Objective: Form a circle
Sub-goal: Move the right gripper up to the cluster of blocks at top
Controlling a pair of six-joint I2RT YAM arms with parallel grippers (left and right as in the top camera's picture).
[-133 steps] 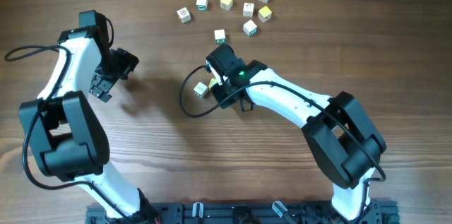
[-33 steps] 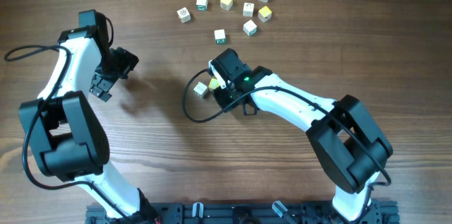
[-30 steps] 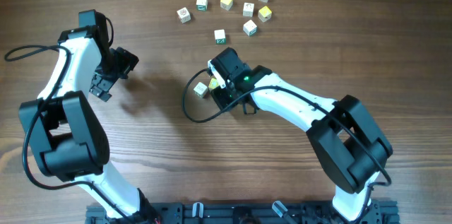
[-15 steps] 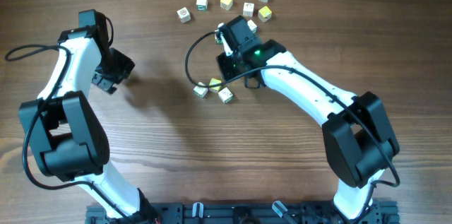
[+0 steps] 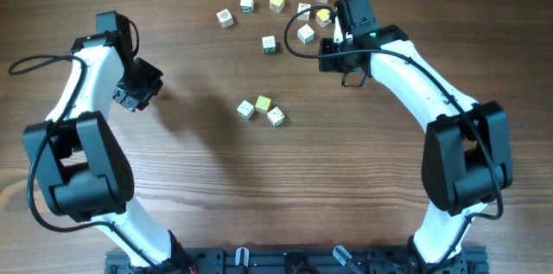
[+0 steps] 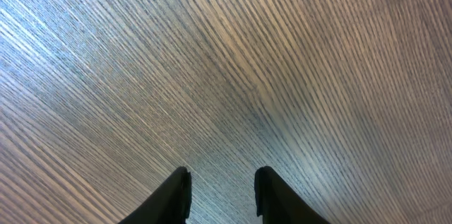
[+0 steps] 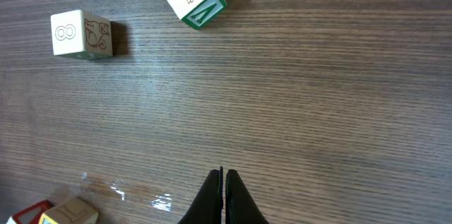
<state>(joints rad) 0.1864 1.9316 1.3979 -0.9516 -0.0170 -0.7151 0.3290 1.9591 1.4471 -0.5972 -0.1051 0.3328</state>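
A little group of three cubes [image 5: 263,105], white, yellow and green-edged, sits close together in what looks like a short bent row near the middle of the worktop [image 5: 285,187]. It is well apart from the loose cubes [image 5: 276,2] scattered along the far edge. The right gripper [image 7: 224,194] hovers beside that scatter with its fingers pressed together on nothing, while the left gripper [image 6: 220,194] hangs toward the left edge, fingers partway apart and empty over bare wood.
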